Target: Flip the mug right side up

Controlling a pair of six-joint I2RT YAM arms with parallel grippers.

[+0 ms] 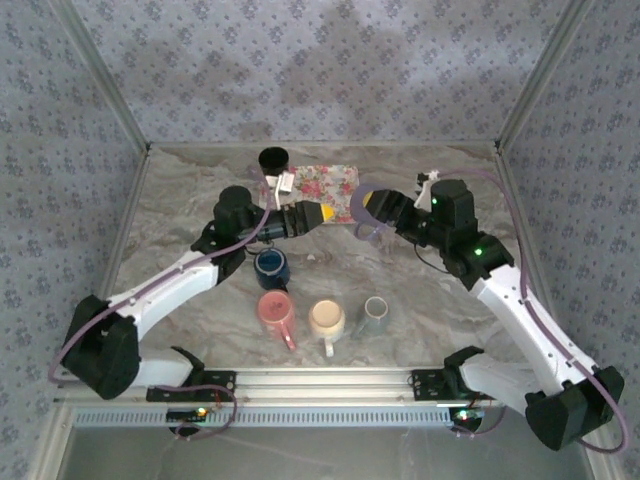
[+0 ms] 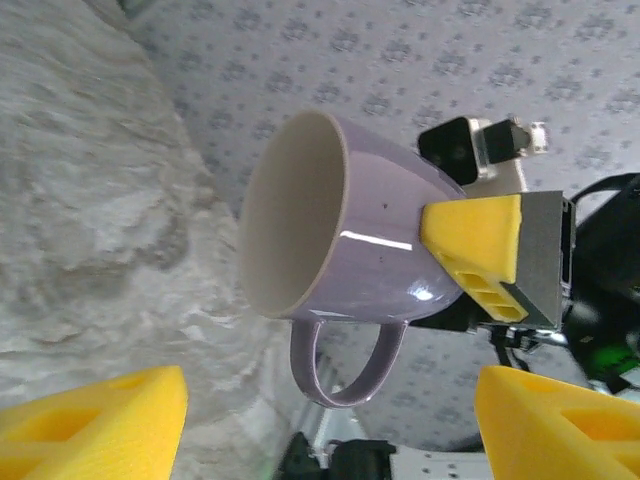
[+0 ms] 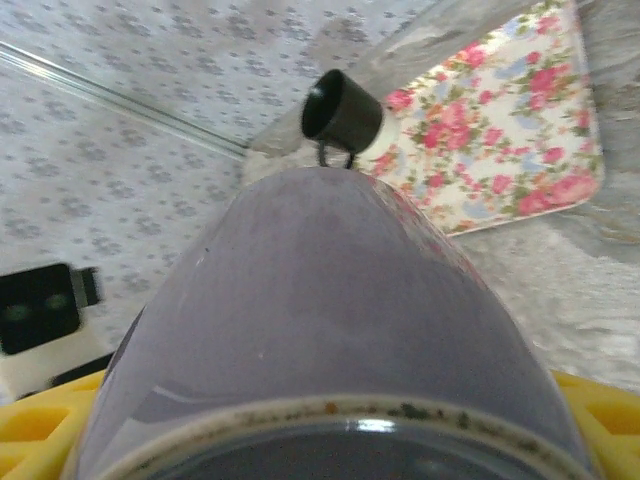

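One lilac mug [image 2: 345, 250] is hanging sideways in midair above the desk [image 1: 430, 300], the right gripper [image 1: 372, 206] clamping it and the left gripper [image 1: 325, 215] gaping wide. The reorienting step seems to be running, calling next for rolling the rim upward.

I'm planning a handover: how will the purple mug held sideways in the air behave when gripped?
The purple mug shows a sharp glossy highlight, so it is probably slippery in the right end effector. It looks like rigid ceramic, likely fragile if dropped on the table. Its wall tapers, so a grip may slide toward the base.
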